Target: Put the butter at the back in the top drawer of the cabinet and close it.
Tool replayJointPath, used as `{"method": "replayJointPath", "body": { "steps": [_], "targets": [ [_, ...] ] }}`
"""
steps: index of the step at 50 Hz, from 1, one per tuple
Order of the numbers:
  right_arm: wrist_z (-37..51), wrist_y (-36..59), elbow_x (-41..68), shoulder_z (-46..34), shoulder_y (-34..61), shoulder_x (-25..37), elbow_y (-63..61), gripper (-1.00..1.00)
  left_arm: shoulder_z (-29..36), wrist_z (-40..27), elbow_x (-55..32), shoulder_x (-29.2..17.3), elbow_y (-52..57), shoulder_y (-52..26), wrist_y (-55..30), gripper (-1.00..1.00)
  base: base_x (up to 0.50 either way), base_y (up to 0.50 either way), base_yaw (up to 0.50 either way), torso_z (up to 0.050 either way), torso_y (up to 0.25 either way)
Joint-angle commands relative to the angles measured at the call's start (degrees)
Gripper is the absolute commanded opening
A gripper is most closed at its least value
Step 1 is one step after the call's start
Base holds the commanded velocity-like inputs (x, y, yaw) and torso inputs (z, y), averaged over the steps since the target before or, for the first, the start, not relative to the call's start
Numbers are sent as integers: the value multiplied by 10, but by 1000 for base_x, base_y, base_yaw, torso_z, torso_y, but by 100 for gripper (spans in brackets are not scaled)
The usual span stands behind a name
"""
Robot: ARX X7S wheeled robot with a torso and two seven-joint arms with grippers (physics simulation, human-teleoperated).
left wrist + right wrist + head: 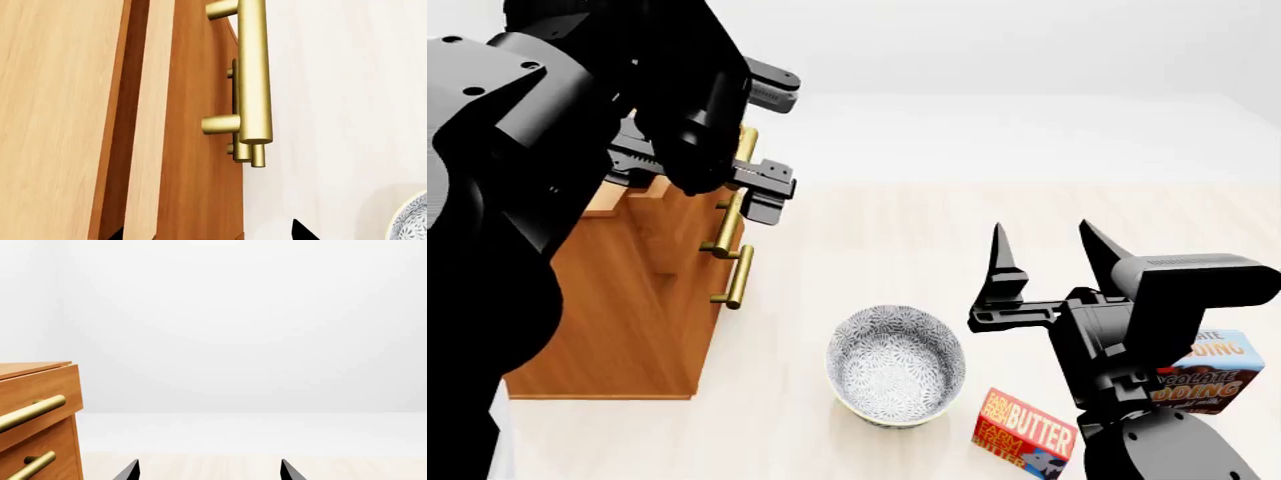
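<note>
In the head view the cabinet point(627, 290) fills the left side, its brass handles point(733, 277) lining the front edge that faces the open pale floor point(961, 230). The left hand point(767, 150) sits in the upper left at the top drawer point(674, 190), just beside its handle; its fingers look spread, one above and one below the bar. The left wrist view shows the drawer front point(193, 150) standing slightly proud of the cabinet side with a dark gap between. The right hand point(1044, 262) hovers centre right, fingers spread and holding nothing, with clear floor ahead of it. The butter point(1024, 430) lies on the floor at the lower right, just beside the patterned bowl point(897, 365) and near the pudding box point(1214, 372)
</note>
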Motion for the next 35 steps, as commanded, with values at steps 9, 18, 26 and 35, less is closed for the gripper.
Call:
{"method": "replayJointPath", "body": {
  "steps": [9,18,26,35],
  "targets": [
    [0,-5,2,-1,-2,2,5,100,49,41,-57,0,-10,6,-5,100,0,0,0,0,0],
    [1,-6,3,-1,-2,3,5,100,37,61,-70,0,7,-7,-5,100,0,0,0,0,0],
    [2,-7,6,0,-2,5,5,100,11,35,-68,0,32,-13,-5,100,0,0,0,0,0],
    [-1,-12,12,7,-4,8,11,100,-13,-21,-82,0,64,-16,-3,100,0,0,0,0,0]
  ]
}}
